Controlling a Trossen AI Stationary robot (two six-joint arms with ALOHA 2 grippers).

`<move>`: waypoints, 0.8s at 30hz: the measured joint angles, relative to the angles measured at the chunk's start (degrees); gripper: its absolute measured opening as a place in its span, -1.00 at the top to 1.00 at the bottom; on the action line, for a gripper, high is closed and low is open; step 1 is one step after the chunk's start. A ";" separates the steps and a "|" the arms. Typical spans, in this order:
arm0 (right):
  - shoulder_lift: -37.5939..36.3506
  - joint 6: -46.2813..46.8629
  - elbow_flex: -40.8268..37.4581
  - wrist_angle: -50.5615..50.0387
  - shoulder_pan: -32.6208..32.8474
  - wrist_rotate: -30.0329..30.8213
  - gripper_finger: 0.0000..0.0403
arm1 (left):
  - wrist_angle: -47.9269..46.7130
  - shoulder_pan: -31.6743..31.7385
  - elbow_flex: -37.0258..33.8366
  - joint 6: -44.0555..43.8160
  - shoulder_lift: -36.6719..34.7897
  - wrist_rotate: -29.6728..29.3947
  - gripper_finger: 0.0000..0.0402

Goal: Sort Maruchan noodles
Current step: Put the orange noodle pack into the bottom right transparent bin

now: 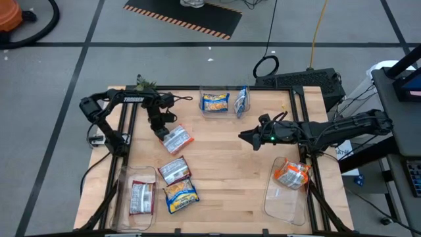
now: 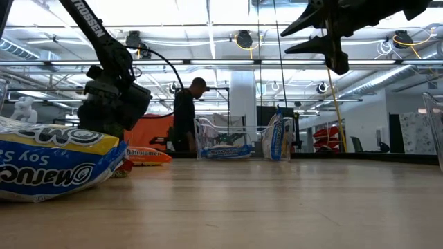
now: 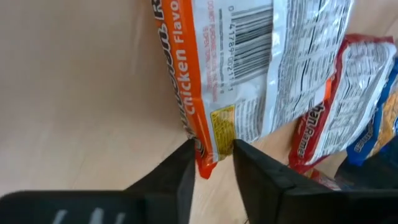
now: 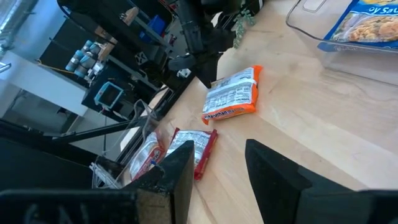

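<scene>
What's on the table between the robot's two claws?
Only bare wood lies between the left gripper, jaws at the orange noodle packet, and the raised right gripper, seen from above.

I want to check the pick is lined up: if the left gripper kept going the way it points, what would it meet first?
The left gripper would meet the orange chicken-flavor packet first; its corner already sits between the fingers.

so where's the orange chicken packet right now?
High view: the orange chicken packet lies left of table centre, back side up, just above the red packet. The left gripper has its jaws around the packet's corner.
</scene>
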 joint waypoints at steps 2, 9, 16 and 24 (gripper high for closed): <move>0.00 -0.20 0.00 -0.02 0.00 0.00 0.31 | -0.34 0.00 0.00 0.34 0.00 -0.02 0.53; 0.00 -1.29 0.00 -0.02 0.01 0.04 0.31 | -0.01 -0.62 0.00 -0.55 0.00 -0.10 0.83; 0.00 -1.89 0.00 -0.04 -0.01 0.11 0.31 | 0.08 -2.95 0.00 -4.09 -0.02 -1.35 0.98; 0.00 -0.18 0.00 0.14 -0.01 0.15 0.31 | -0.03 -4.91 0.42 -9.43 -7.51 -2.23 0.99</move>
